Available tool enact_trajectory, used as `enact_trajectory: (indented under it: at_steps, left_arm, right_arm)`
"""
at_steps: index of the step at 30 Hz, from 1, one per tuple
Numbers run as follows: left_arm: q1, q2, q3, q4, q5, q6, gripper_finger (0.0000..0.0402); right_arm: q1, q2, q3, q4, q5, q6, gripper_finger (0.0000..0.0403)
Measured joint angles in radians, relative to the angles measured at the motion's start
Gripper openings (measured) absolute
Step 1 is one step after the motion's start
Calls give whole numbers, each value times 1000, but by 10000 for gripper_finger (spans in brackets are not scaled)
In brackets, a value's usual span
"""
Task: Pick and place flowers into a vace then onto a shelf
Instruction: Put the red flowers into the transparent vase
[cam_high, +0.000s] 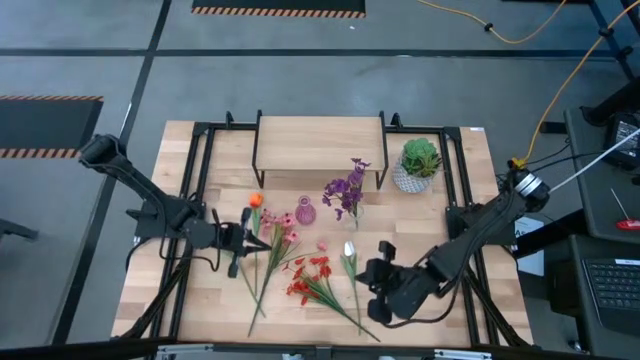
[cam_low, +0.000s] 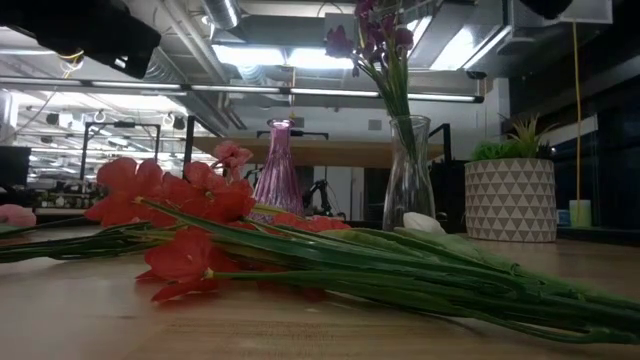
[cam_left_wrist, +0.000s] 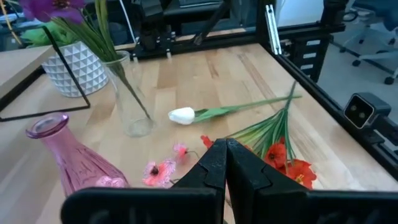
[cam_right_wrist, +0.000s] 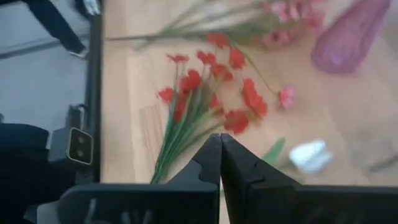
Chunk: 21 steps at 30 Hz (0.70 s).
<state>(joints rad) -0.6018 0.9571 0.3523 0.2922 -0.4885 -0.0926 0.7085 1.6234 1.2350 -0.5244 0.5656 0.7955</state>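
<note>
Only one step looks finished: the purple sprig (cam_high: 346, 188) stands in the clear glass vase (cam_high: 353, 212), which sits on the tabletop (cam_high: 455, 190) just near of the shelf (cam_high: 318, 138). The shelf's top board carries nothing. The pink vase (cam_high: 305, 211), left of the clear one, appears to hold no stems, though the overhead view is too coarse to be sure.

The rest of the flowers lie flat on the tabletop: the orange tulip (cam_high: 255, 200) and pink blossoms (cam_high: 278, 222) to the left, the red cluster (cam_high: 312, 275) in the middle near, and the white bud (cam_high: 349, 249) just right of it.

The left gripper (cam_high: 243, 240) hovers by the orange tulip's stem, fingers pressed together and gripping nothing. The right gripper (cam_high: 381, 277) sits beside the white bud's stem, fingers likewise closed and apparently empty. So most flowers remain to be placed in a vase, and moving a vase onto the shelf is untouched.
</note>
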Motion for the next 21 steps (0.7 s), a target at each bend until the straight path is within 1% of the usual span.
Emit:
enact_trajectory:
  at_steps: [3,8,16,21]
  left_arm:
    - [0,3,0,1,0,0,3]
    - [0,3,0,4,0,0,3]
    - [0,2,0,2,5,0,3]
    - [0,2,0,0,10,0,3]
  right_arm:
    - [18,47,74,-95,1,73,7]
    - [25,111,152,-118,-5,85,7]
    - [24,155,152,-104,-21,89,7]
    - [15,190,150,-76,-74,88,11]
